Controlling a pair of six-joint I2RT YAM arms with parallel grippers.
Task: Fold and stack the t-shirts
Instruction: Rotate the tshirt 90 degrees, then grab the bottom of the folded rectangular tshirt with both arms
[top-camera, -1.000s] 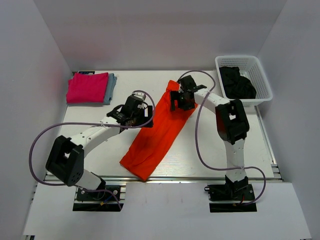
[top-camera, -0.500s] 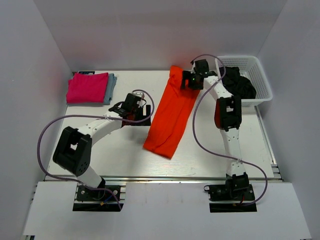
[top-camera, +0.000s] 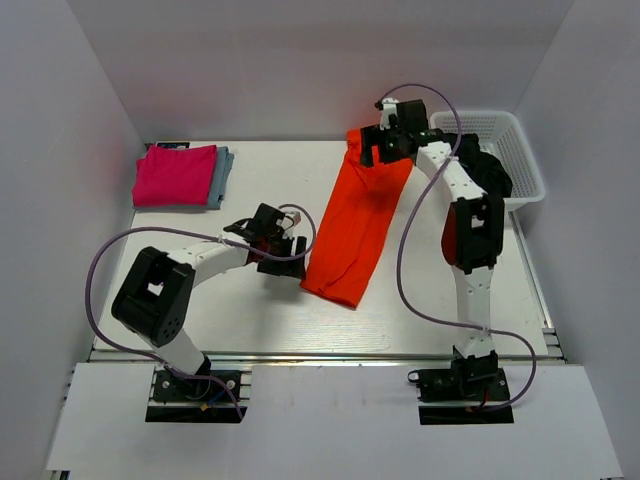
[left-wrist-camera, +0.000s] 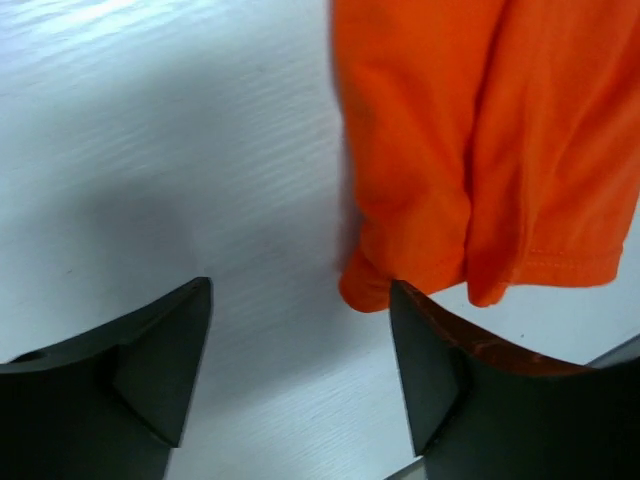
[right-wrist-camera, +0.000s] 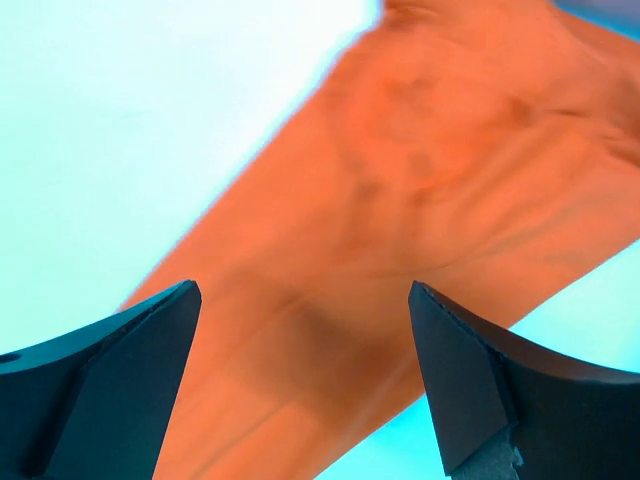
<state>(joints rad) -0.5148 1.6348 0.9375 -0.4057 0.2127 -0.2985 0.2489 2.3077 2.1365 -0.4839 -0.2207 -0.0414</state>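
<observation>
Two grippers out over the white table (top-camera: 250, 310), both with fingers spread wide and nothing pinched. Between them, the orange t-shirt (top-camera: 358, 225): folded into a long narrow strip, slanting from the far middle of the table down toward its near centre. Over the strip's far end, the right gripper (top-camera: 378, 150); clear above the cloth. Seen from the right wrist: blurred orange cloth (right-wrist-camera: 400, 200) across the whole gap beyond the parted fingers (right-wrist-camera: 110, 390). Near the strip's lower end, just beside its left edge, the left gripper (top-camera: 290, 257). Seen from the left wrist: bare tabletop between the fingers (left-wrist-camera: 150, 380), and the shirt's hemmed corner (left-wrist-camera: 480, 150) close above one fingertip, contact unclear. At the far left corner, a folded magenta-pink t-shirt (top-camera: 175, 175) stacked on a light blue-grey t-shirt (top-camera: 224, 170), only the right edge of the lower one showing. At the far right, a white lattice basket (top-camera: 528, 160) with dark black t-shirts (top-camera: 495, 178) bundled inside, partly hidden behind the right arm.
</observation>
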